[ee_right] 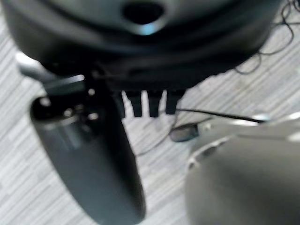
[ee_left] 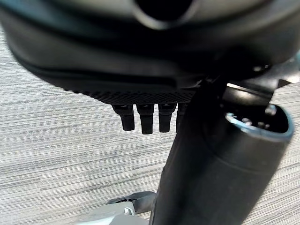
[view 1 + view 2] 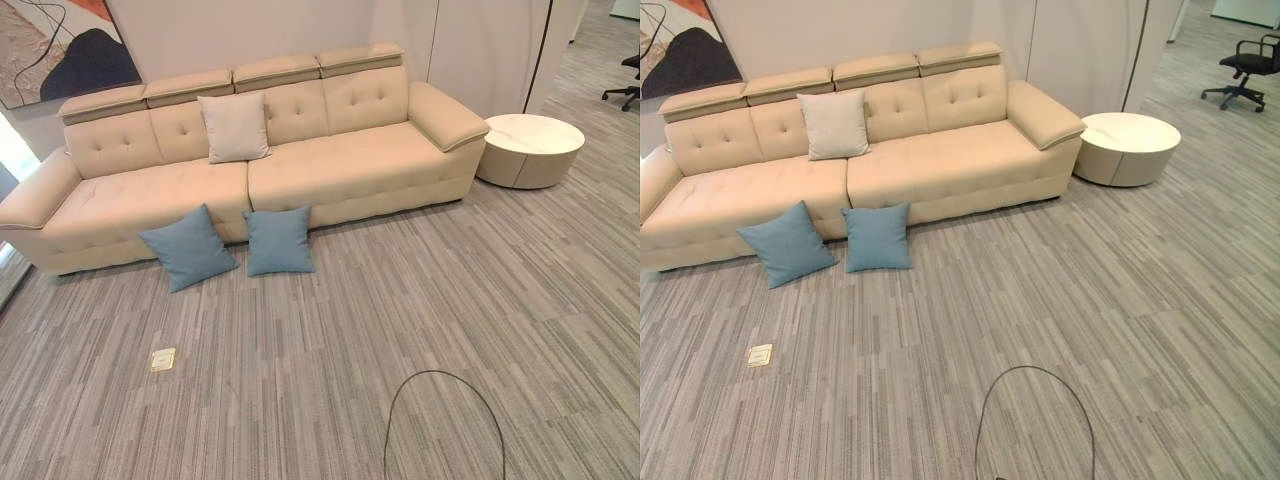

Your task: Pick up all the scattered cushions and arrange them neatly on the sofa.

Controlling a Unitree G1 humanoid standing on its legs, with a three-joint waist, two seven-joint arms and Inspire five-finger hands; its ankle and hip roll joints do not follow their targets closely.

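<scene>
While a beige cushion [image 3: 235,127] leans upright against the backrest of the sofa [image 3: 340,165], upper centre of the frame, two blue cushions lie on the carpet [image 3: 400,300] below it. The left blue cushion [image 3: 188,247] is turned like a diamond and leans on the sofa's front; the right blue cushion [image 3: 279,240] stands squarer just beside it, also against the front, their near corners close or touching.

No writing can be read anywhere. A small pale floor plate [image 3: 163,359] sits in the carpet at lower left, well apart from the cushions. A painting [image 3: 60,45] hangs on the wall at upper left. At the sofa's right end stands a round white table [image 3: 528,148], near the armrest, and a black office chair [image 3: 1248,66] shows at upper right. The floor plate lies between the near floor and the blue cushions.

In the left wrist view the left hand [image 2: 145,115] hangs over bare carpet, fingers straight and relaxed, grasping nothing. In the right wrist view the right hand [image 1: 145,105] is likewise released, fingers straight over the carpet, empty.
</scene>
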